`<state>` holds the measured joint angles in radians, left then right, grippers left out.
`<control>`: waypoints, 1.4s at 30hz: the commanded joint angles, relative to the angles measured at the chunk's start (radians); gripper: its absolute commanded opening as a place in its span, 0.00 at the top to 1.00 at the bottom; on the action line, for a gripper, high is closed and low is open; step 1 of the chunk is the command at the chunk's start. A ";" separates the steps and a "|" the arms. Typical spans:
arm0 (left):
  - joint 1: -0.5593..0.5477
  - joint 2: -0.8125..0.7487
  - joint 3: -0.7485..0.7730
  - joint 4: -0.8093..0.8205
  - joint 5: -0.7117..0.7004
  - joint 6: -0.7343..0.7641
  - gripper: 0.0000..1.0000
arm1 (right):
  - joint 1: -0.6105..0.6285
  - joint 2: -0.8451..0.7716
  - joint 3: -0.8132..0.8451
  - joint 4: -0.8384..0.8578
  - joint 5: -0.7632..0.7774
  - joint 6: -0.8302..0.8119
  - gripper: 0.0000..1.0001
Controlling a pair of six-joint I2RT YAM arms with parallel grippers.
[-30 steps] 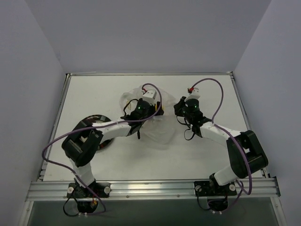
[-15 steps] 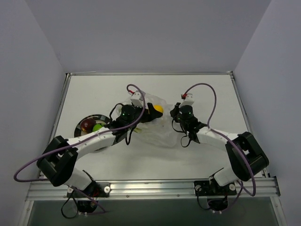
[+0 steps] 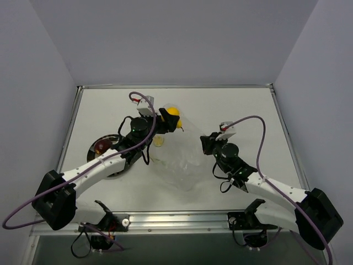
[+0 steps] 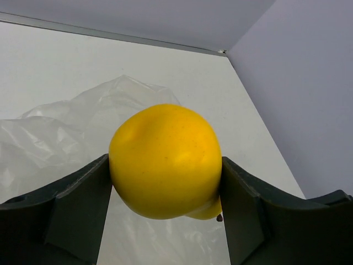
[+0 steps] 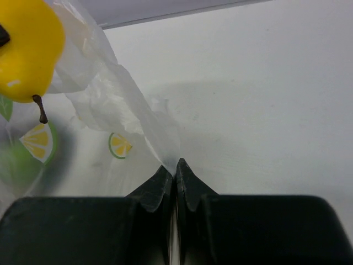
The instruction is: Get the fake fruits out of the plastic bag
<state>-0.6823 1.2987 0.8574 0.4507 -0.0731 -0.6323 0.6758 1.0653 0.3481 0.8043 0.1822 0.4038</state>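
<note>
My left gripper (image 3: 170, 120) (image 4: 165, 185) is shut on a yellow fake fruit (image 3: 173, 113) (image 4: 165, 160) with a small brown stem. It holds the fruit above the far end of the plastic bag (image 3: 179, 163) (image 4: 66, 132), outside the film. The clear bag has lemon-slice prints and lies crumpled at mid-table. My right gripper (image 3: 203, 143) (image 5: 176, 165) is shut on the bag's right edge (image 5: 157, 138), with film pinched between the tips. A dark red fruit (image 3: 101, 147) lies on the plate (image 3: 94, 144). A green blur (image 5: 16, 163) shows through the film; I cannot tell where it lies.
The round dark-rimmed plate sits at the left, partly under my left forearm (image 3: 105, 163). A metal rail (image 3: 176, 221) runs along the near edge. Grey walls close in the table at the back and both sides.
My left gripper has come up out of the bag with the yellow fruit and swung left and farther back. The right arm has drawn back toward me, stretching the bag.
</note>
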 commanded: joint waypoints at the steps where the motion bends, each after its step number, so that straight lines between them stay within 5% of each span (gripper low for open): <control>1: 0.017 0.014 0.112 0.020 0.062 -0.021 0.79 | 0.004 0.060 0.110 -0.138 0.101 -0.033 1.00; 6: 0.013 -0.002 0.158 -0.032 0.364 -0.130 0.79 | -0.033 0.268 0.258 -0.171 0.189 -0.013 1.00; 16: 0.039 -0.381 0.112 -0.636 0.590 -0.049 0.79 | -0.202 0.470 0.572 -0.137 0.125 -0.022 1.00; 21: 0.076 -0.495 0.065 -0.688 0.697 -0.061 0.80 | -0.234 0.507 0.678 -0.181 0.137 -0.019 1.00; 25: 0.107 -0.572 0.130 -0.934 0.378 0.012 0.82 | -0.242 0.487 0.687 -0.183 0.149 -0.020 1.00; 28: 0.107 -0.601 0.141 -1.059 -0.004 0.045 0.82 | -0.245 0.472 0.687 -0.183 0.142 -0.020 1.00; 29: 0.109 -0.614 0.128 -1.078 -0.213 0.008 0.82 | -0.245 0.470 0.686 -0.183 0.140 -0.022 1.00; 33: 0.110 -0.738 0.042 -1.130 -0.516 -0.110 0.82 | -0.246 0.467 0.657 -0.174 0.111 -0.023 1.00; 37: 0.115 -0.823 -0.072 -1.146 -0.672 -0.213 0.78 | -0.248 0.469 0.603 -0.137 0.076 -0.002 1.00; 42: 0.133 -0.736 -0.146 -1.124 -0.593 -0.236 0.75 | -0.248 0.463 0.575 -0.119 0.051 -0.003 1.00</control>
<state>-0.5594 0.4805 0.7231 -0.6575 -0.6239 -0.8169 0.4324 1.5688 0.9344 0.6308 0.2531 0.3973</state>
